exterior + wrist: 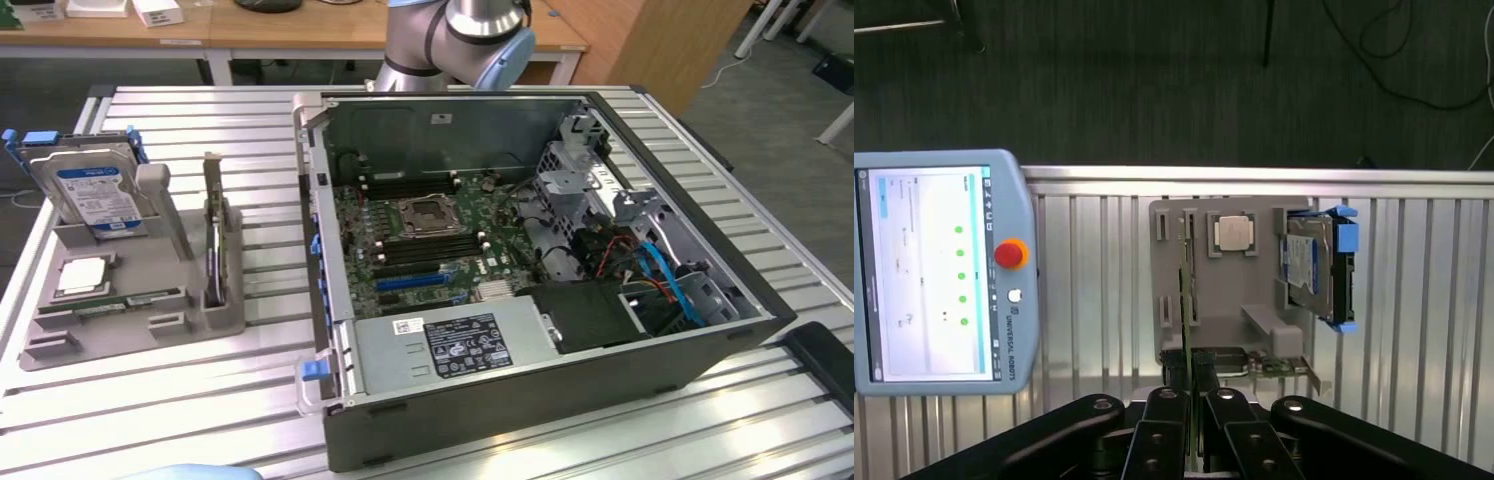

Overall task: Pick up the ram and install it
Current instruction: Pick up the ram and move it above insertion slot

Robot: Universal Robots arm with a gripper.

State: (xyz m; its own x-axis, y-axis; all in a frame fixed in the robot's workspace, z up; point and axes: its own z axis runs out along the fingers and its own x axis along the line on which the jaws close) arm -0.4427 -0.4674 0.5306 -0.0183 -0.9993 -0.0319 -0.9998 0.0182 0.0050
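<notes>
You're working in a robotics lab: a slatted aluminium bench [200,400] carries an opened PC case [534,400] and, just ahead of the gripper [1194,385], a grey parts fixture [1254,300], with a teach pendant [944,270] lying near it and wooden desks [267,35] standing beyond the arm [454,40].

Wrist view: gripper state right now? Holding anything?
Gripper: closed, holding a RAM stick.
</notes>
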